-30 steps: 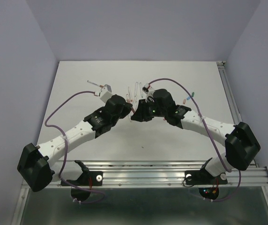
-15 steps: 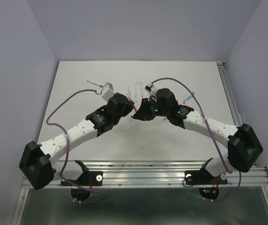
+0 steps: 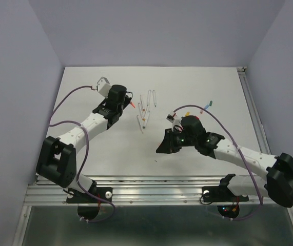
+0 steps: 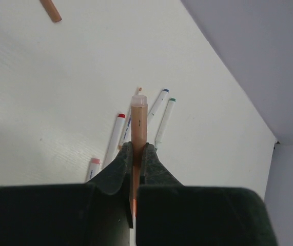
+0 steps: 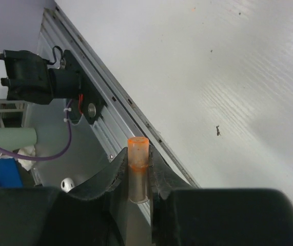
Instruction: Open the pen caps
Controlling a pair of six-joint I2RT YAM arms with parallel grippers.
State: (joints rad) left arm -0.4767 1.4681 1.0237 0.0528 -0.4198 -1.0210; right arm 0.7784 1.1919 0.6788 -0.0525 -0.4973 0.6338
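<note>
**Left fingers** [image 4: 128, 154]: these are closing tight across the barrel of a pen body [image 4: 138, 123]. The barrel is standing out past the fingertips with its pale orange end pointing away from the wrist. That end is not carrying a cap. In the top view this arm is reaching over the far left part of the bench [image 3: 213, 82].

**Right fingers** [image 5: 120, 164]: these are clamping an orange pen cap [image 5: 137, 154] between the pads. The cap is sitting upright in the grip, with its top showing just above the fingertips. This arm is hanging over the near part of the bench, close to the metal rail [image 5: 110, 97] and well apart from the left fingers.

**Other items:** the remaining pens [image 3: 143, 110] are lying in a loose group on the bench between the two arms. In the left wrist view their ends are showing red, blue, green and pink.

A few loose caps [image 3: 208, 104] are lying on the right side of the bench, beyond the right arm. They are small, and their colours are yellow, red, blue and green.
</note>
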